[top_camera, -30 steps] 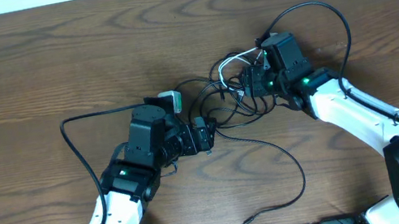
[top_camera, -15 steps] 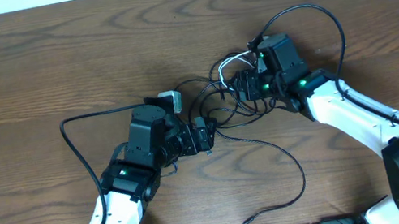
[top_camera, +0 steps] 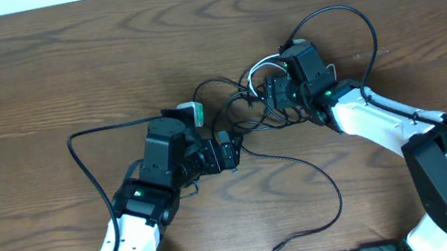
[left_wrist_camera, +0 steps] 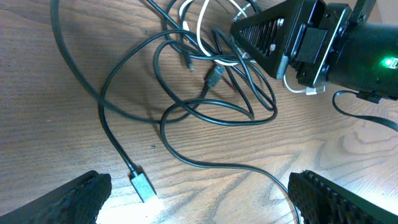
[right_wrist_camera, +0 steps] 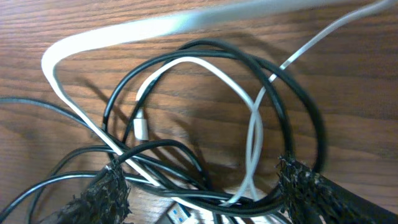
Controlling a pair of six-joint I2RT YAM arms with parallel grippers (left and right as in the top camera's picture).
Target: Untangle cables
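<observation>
The cables [top_camera: 244, 112] lie in a tangle of thin black cords with one white cord [top_camera: 258, 68] at the table's middle. One long black cord [top_camera: 330, 182] trails toward the front edge. My right gripper [top_camera: 267, 97] is open over the tangle's right side. In the right wrist view its fingers [right_wrist_camera: 205, 193] straddle black loops [right_wrist_camera: 292, 106], the white cord [right_wrist_camera: 252, 118] and a blue USB plug [right_wrist_camera: 180, 214]. My left gripper [top_camera: 230, 152] is open and empty just left of the tangle. In the left wrist view [left_wrist_camera: 199, 202] a silver plug [left_wrist_camera: 144, 186] lies between its fingers, and the tangle [left_wrist_camera: 217, 93] lies ahead.
Thick black arm cords loop beside each arm: one at the left [top_camera: 80, 146], one arching behind the right arm [top_camera: 361, 18]. The right gripper's body [left_wrist_camera: 273, 37] fills the top right of the left wrist view. The wooden table [top_camera: 29, 67] ends at the left edge.
My right gripper has moved left and slightly back, further over the tangle, and its arm cord loop has shifted with it. The left arm has not moved.
</observation>
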